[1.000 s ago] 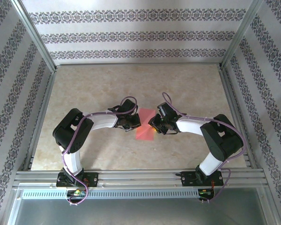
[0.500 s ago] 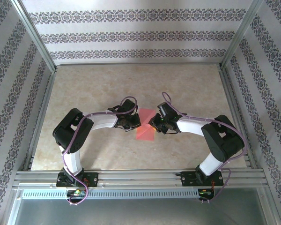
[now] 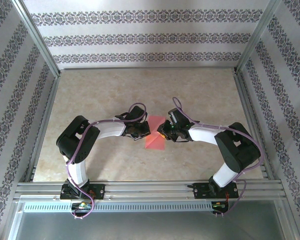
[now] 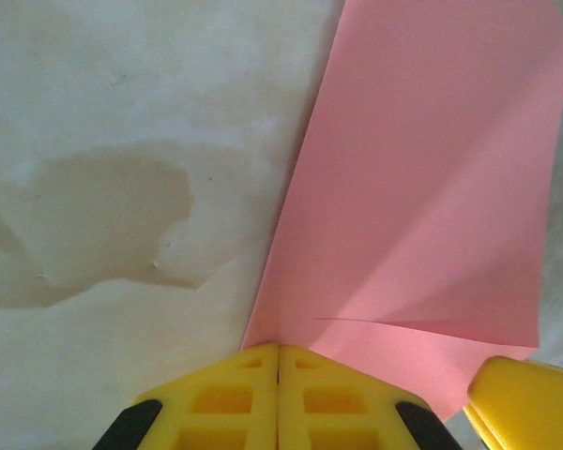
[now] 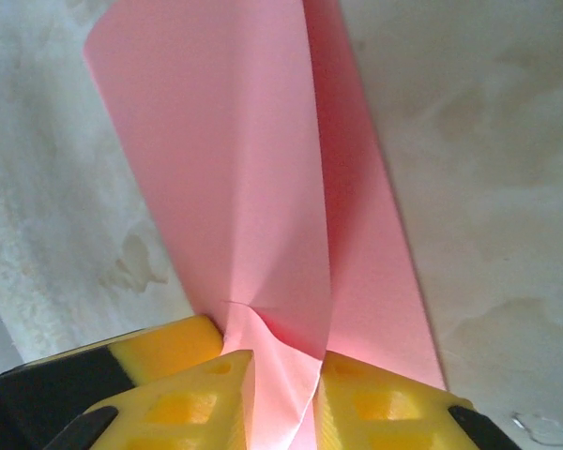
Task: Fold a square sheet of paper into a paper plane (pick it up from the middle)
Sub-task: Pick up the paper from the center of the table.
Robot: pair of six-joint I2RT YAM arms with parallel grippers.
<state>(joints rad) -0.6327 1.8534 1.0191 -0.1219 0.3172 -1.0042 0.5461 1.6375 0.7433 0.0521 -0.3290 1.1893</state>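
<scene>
The square sheet of paper (image 3: pixel 154 140) is pink-red and lies partly folded on the table between my two grippers. In the left wrist view it (image 4: pixel 422 187) lies mostly flat, with one flap lifting near a crease. My left gripper (image 4: pixel 279 349) is shut, its yellow tips together on the sheet's near edge; I cannot tell whether paper is pinched. It sits at the sheet's left side (image 3: pixel 144 132). My right gripper (image 5: pixel 286 361) is at the sheet's right side (image 3: pixel 163 133). Its jaws are closing on a raised, buckled flap of the sheet (image 5: pixel 235 169).
The tabletop (image 3: pixel 100 95) is beige marble-patterned, walled by a metal frame (image 3: pixel 45 105) and patterned panels. A yellow finger of the right gripper (image 4: pixel 530 403) shows in the left wrist view. A finger of the left gripper (image 5: pixel 159 347) shows in the right wrist view.
The right gripper has narrowed on the paper flap and edged slightly toward the left gripper. The left arm and gripper have not moved.
</scene>
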